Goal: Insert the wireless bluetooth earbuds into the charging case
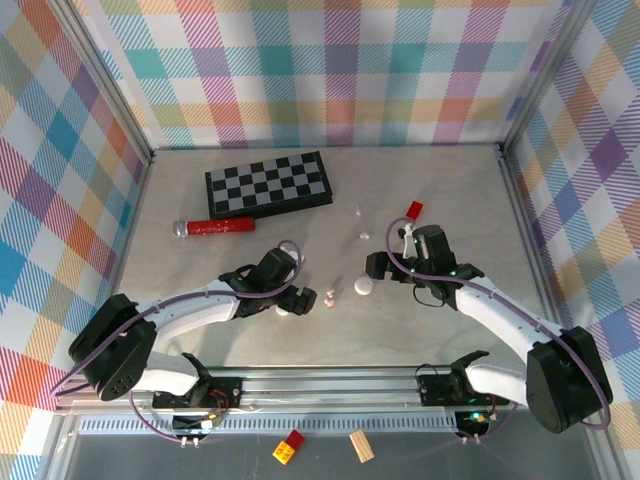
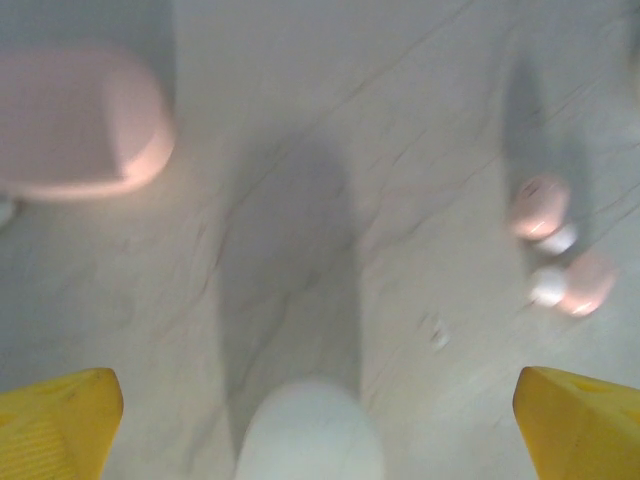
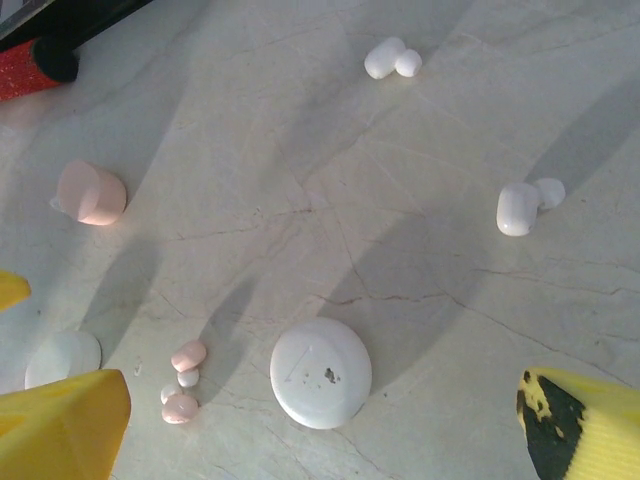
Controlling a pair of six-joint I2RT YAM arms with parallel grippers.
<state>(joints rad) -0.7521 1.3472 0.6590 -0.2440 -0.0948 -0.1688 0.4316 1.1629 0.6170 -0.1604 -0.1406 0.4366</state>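
Two pale pink earbuds point(image 1: 330, 295) point(image 2: 555, 255) point(image 3: 183, 380) lie touching mid-table. Two white earbuds point(image 3: 392, 58) point(image 3: 525, 205) lie apart farther back, seen small from above point(image 1: 360, 210) point(image 1: 364, 236). A white pebble-like case point(image 1: 363, 287) point(image 3: 320, 372) lies closed on the table, just ahead of and between the fingers of my open right gripper point(image 1: 378, 265) point(image 3: 322, 390). My left gripper point(image 1: 290, 298) point(image 2: 312, 390) is open, with a second white rounded piece point(image 2: 310, 435) point(image 3: 62, 358) between its yellow fingers. A pink case point(image 2: 80, 125) point(image 3: 90, 192) lies beyond it.
A folded checkerboard point(image 1: 268, 185) and a red marker point(image 1: 215, 227) point(image 3: 25, 70) lie at the back left. A small red brick point(image 1: 414, 209) sits behind the right gripper. Patterned walls close in the table on three sides.
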